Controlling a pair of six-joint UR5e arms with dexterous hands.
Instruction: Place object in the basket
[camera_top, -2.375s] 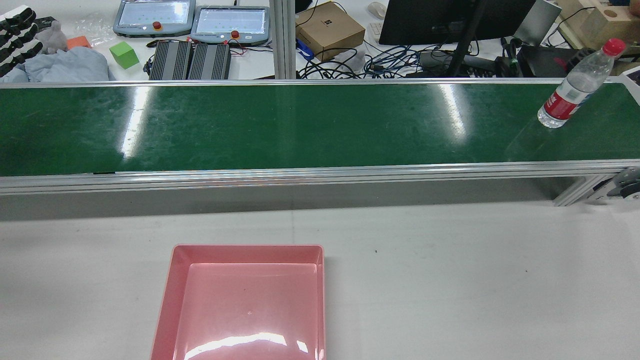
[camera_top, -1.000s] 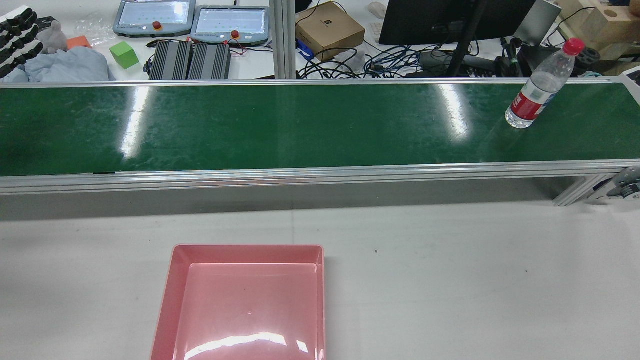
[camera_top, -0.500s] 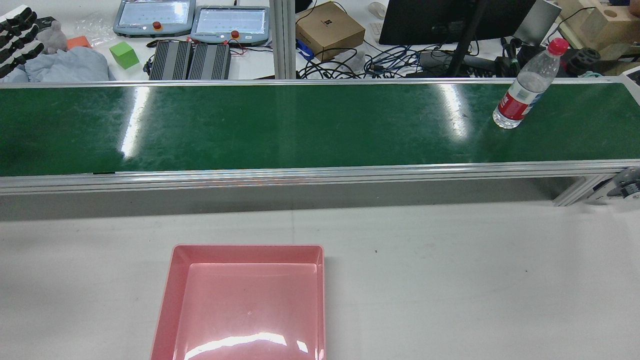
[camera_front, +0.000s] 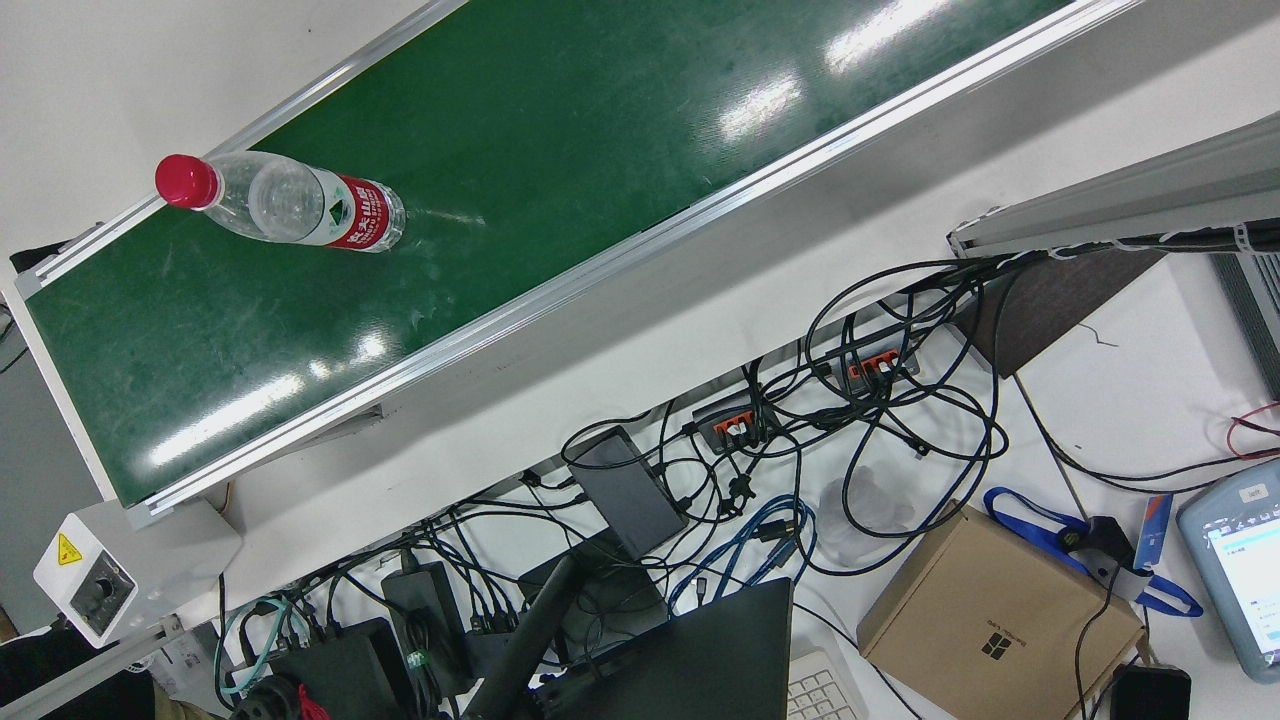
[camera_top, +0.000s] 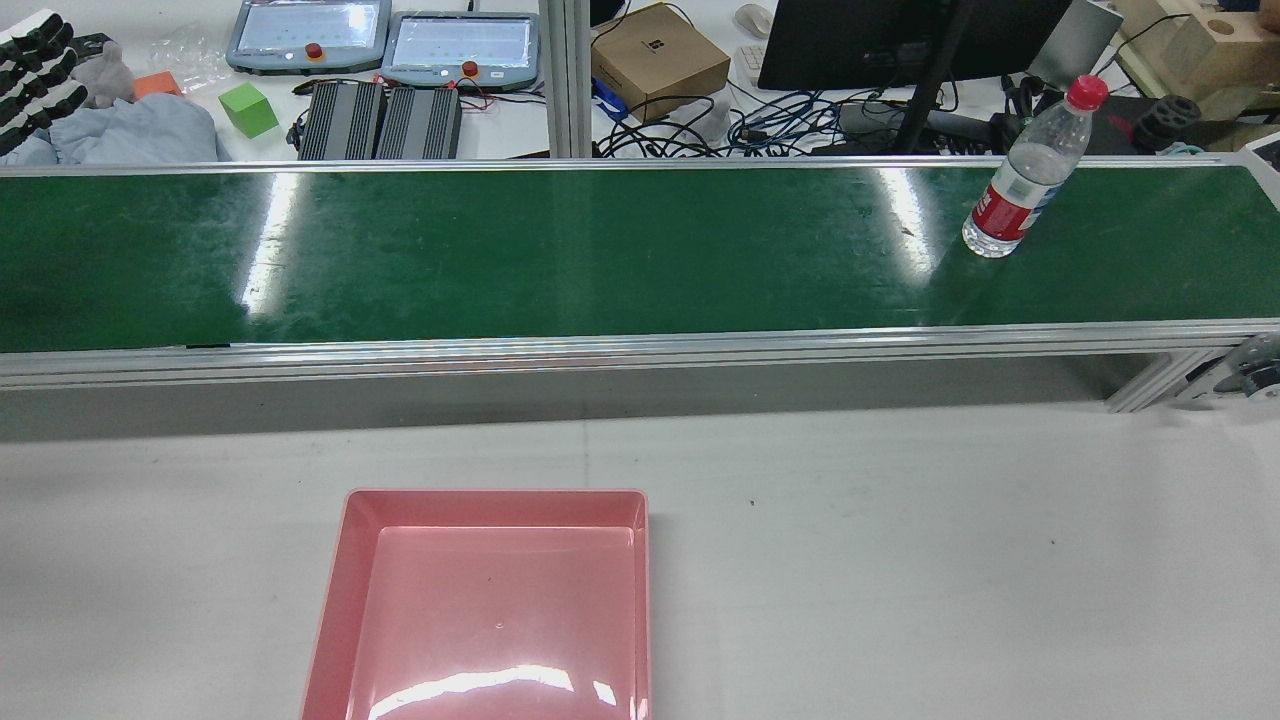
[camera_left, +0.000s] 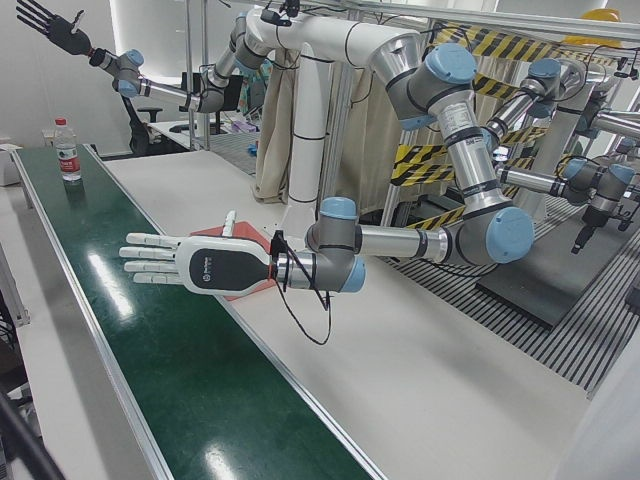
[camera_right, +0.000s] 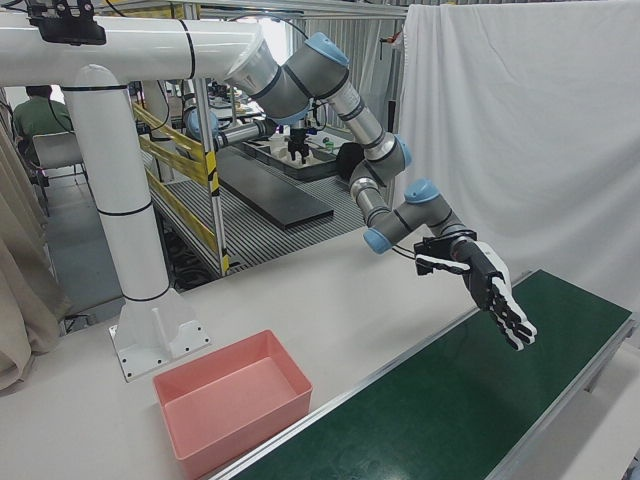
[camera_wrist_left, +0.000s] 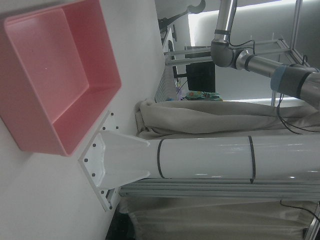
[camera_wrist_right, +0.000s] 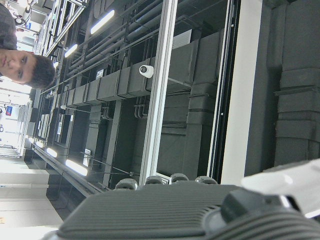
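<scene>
Left hand (camera_left: 195, 265) flat, fingers spread, empty (above the belt (camera_left: 200, 400))

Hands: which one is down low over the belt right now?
The left hand: it is held flat, fingers spread, just above the green belt beside the pink basket. The right hand is raised high toward the bottle's end.

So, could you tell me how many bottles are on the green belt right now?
1. A single water bottle stands upright near the right end of the belt in the rear view; no other bottle shows in any view.
</scene>
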